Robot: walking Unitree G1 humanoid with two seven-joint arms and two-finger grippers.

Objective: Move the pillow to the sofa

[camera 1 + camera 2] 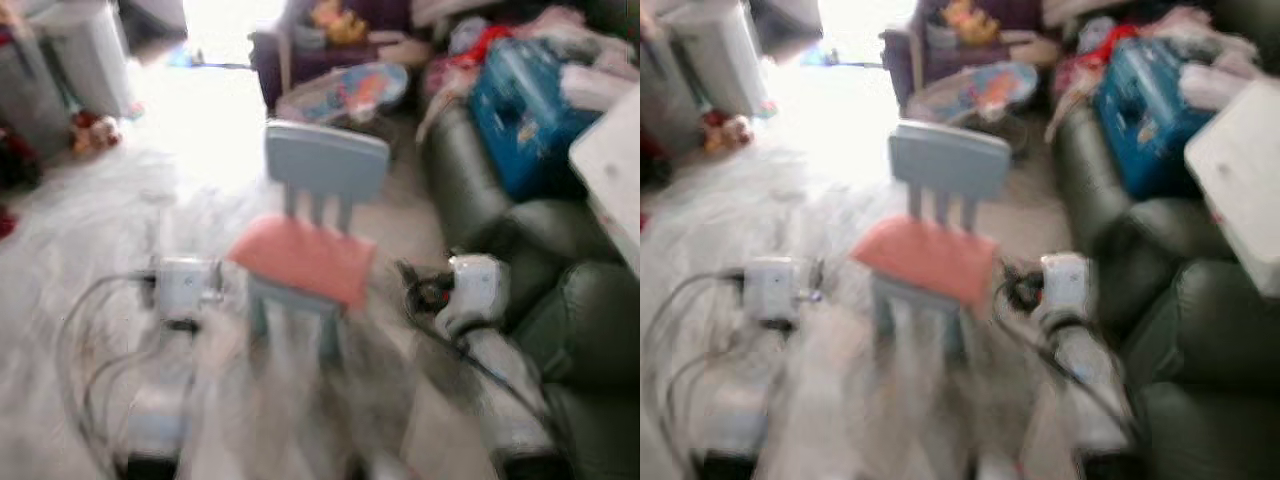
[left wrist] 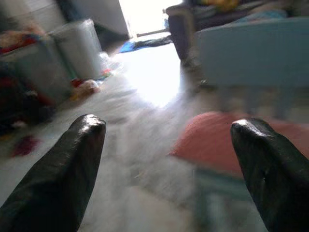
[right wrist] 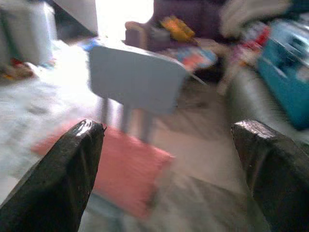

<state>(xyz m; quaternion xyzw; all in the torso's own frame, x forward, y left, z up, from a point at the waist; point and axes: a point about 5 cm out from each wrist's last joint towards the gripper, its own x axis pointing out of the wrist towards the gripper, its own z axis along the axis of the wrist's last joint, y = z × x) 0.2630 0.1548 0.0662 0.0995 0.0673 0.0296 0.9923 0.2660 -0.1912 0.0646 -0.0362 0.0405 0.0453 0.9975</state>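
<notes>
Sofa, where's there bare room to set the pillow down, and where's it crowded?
The near sofa cushions beside the right gripper look bare. Farther back, a blue case, a white board and clothes crowd it. The pillow lies on the small chair; the left gripper is open.

Blurred view: pale floor (image 1: 90, 230) washed by bright doorway light (image 1: 225, 25), small blue chair (image 1: 325, 165) centre, dark green sofa (image 1: 570, 330) alongside, cluttered
</notes>
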